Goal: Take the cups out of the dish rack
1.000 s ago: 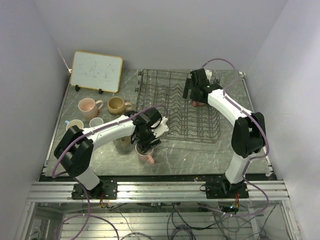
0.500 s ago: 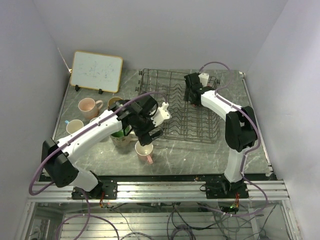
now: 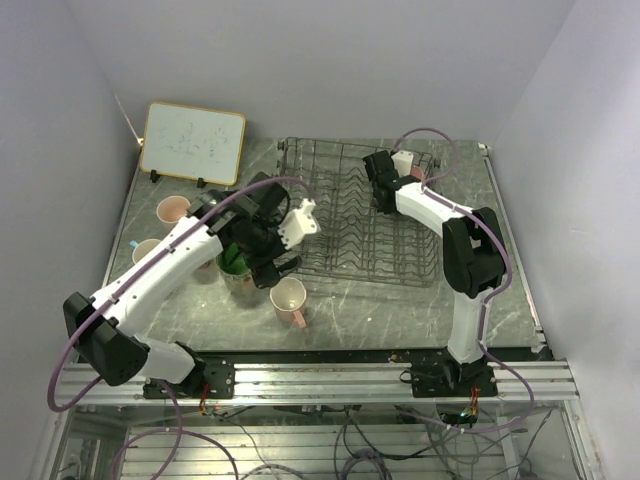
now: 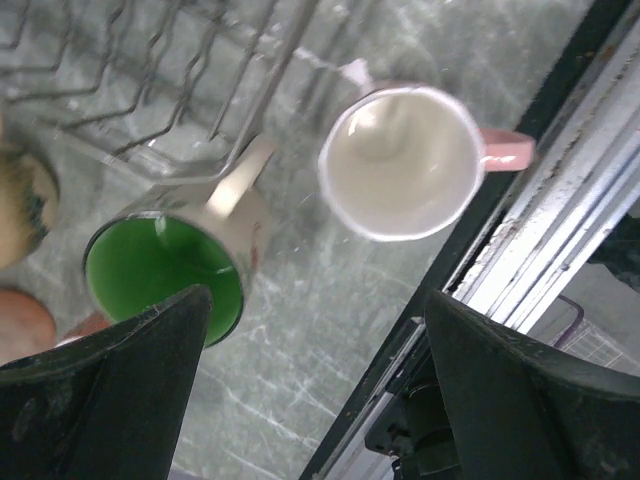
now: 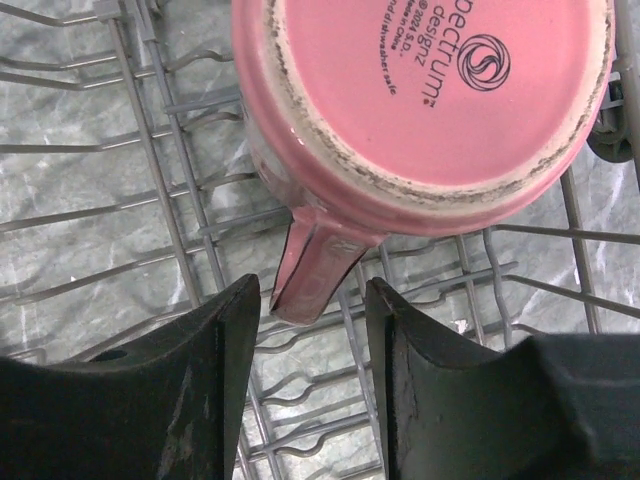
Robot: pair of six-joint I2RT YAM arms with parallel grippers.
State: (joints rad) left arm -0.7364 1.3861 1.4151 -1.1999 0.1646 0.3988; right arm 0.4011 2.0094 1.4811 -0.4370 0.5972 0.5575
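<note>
The dish rack (image 3: 345,215) is a dark wire basket at the back middle of the table. An upside-down pink cup (image 5: 430,90) rests in the dish rack (image 5: 120,160). My right gripper (image 5: 312,292) is open, a finger on each side of the cup's handle (image 5: 312,270), with small gaps showing. My left gripper (image 4: 315,385) is wide open and holds nothing above the table. Below it stand a cream-inside cup with a pink handle (image 4: 400,160) and a green-inside cup (image 4: 165,270). From above, the left gripper (image 3: 265,255) hovers beside these two cups (image 3: 289,298).
A pink cup (image 3: 173,209) and a cream cup (image 3: 148,250) stand at the left, partly behind the left arm. A wood-framed whiteboard (image 3: 193,143) leans at the back left. The table's metal front rail (image 4: 560,250) runs near the pink-handled cup.
My left gripper rose and drew back to the left, leaving the pink-handled cup on the table. My right gripper moved down into the rack and narrowed around the pink cup's handle.
</note>
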